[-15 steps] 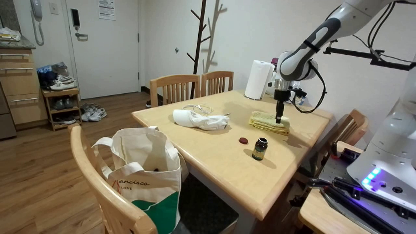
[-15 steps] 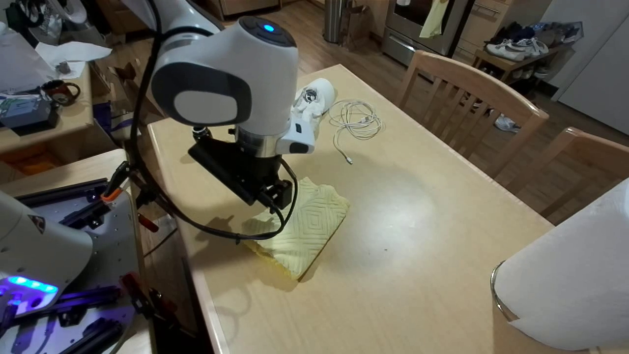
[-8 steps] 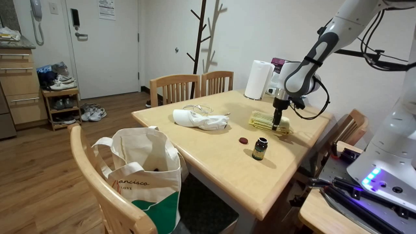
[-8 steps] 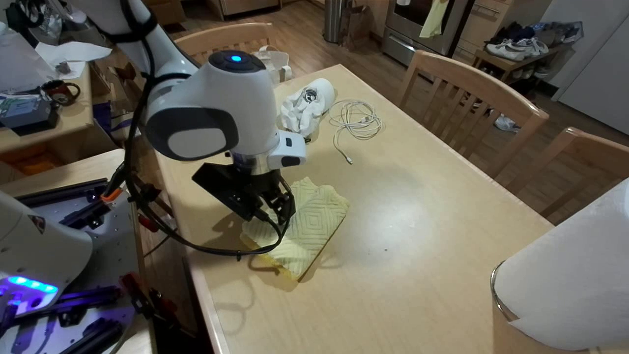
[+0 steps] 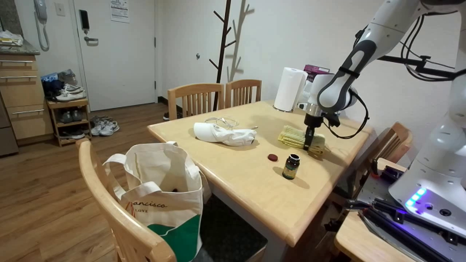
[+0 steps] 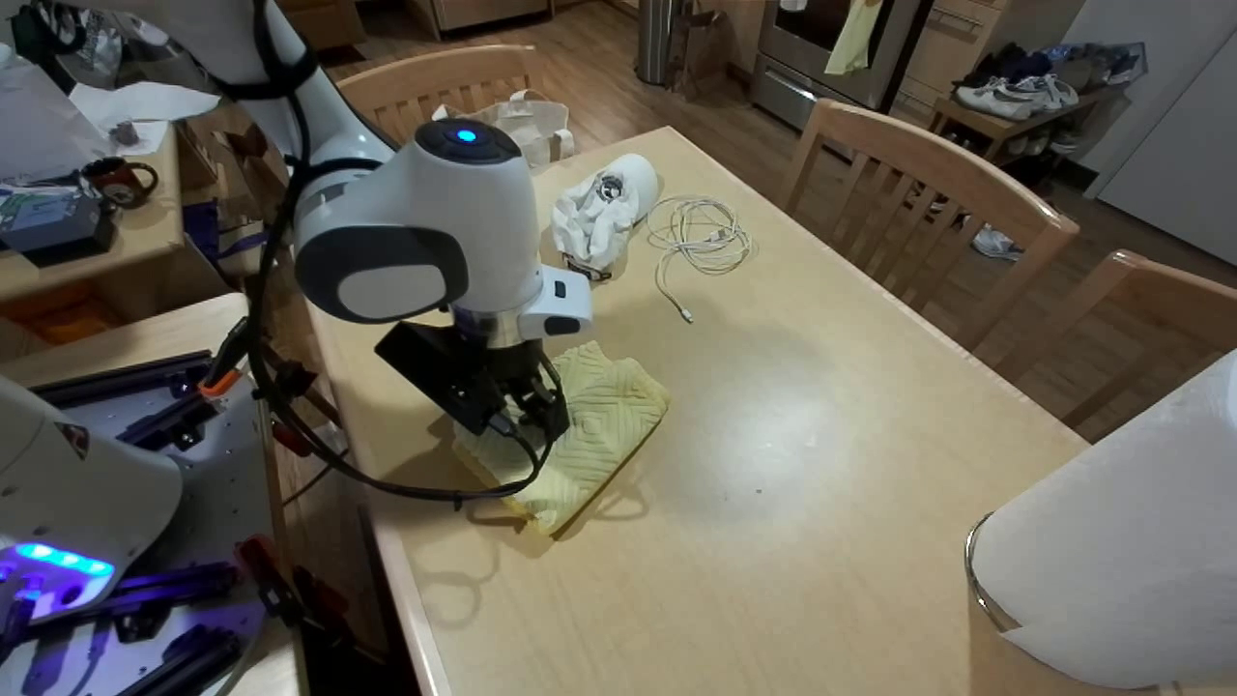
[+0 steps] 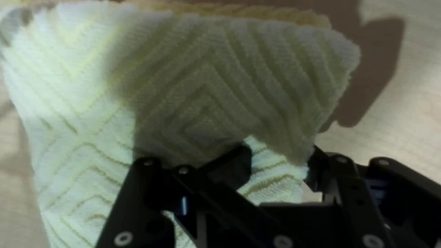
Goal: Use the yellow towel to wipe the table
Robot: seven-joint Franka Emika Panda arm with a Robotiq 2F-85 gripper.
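the towel (image 7: 165,96) is pale yellow, patterned in nested diamonds, with deeper yellow along one edge. the gripper (image 7: 278,165) is black; the arm (image 6: 416,217), white and dark grey. the table (image 6: 831,541) is pale tan, the lid (image 5: 272,157) dark red, the bag (image 5: 174,203) cream and green.

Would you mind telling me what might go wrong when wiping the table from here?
The gripper meets the folded yellow towel near one edge, so layers might slip. An uncapped pill bottle stands nearby; a sweep could topple it. The coiled white cable might snag a wider wipe.
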